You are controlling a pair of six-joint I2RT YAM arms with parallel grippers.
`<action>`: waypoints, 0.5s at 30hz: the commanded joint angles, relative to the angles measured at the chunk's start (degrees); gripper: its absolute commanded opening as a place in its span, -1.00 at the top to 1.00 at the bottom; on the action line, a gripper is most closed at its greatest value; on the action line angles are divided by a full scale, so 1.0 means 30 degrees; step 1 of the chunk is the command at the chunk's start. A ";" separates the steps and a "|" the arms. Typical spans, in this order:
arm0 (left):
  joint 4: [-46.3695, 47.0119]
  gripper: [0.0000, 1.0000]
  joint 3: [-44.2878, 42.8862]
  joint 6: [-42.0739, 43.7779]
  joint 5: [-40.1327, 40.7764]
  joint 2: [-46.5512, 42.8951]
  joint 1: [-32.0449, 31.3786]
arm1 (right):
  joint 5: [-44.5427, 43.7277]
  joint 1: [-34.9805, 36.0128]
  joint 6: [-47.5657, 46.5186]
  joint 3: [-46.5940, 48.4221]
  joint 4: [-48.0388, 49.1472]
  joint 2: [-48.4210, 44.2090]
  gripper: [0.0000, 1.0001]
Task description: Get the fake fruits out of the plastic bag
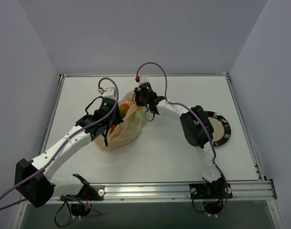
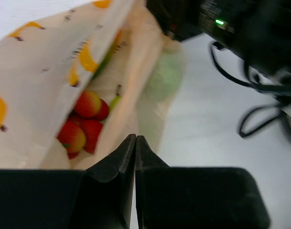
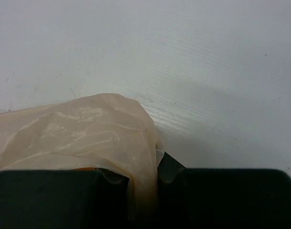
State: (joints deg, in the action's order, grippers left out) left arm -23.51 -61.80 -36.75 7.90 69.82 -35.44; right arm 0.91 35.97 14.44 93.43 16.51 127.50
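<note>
Mid-table (image 1: 174,152), the right fingers (image 3: 170,168) clamp a fold of the peach bag (image 1: 128,130). The left fingers (image 2: 112,167) are pressed tip to tip at its open mouth. Red fruits (image 2: 85,121) lie inside the bag.

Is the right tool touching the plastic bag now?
Touching. The right wrist view shows it: the right tool is shut on a fold of the plastic bag, with the film running down between its jaws.
</note>
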 commanded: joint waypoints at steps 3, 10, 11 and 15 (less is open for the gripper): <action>0.3057 0.95 0.0297 0.0824 0.3899 0.0074 0.1821 | 0.0693 -0.0065 -0.0506 -0.0467 0.0618 -0.1631 0.85; 0.4728 0.95 0.1350 0.0739 0.3286 0.2242 0.4047 | 0.0840 -0.0124 -0.0769 -0.1229 0.0736 -0.1895 0.85; 0.5078 0.95 0.1787 0.0563 0.2994 0.2331 0.4427 | 0.0898 -0.0152 -0.0798 -0.1259 0.0736 -0.1924 0.85; 0.6455 0.95 0.3312 0.0123 0.2290 0.1253 0.4431 | 0.1016 -0.0182 -0.1062 -0.1114 0.0619 -0.1837 0.85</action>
State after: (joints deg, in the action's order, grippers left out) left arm -8.95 -52.90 -35.33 15.90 77.17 -22.20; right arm 3.29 35.92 12.86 90.00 17.47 126.10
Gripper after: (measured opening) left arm 0.028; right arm 0.075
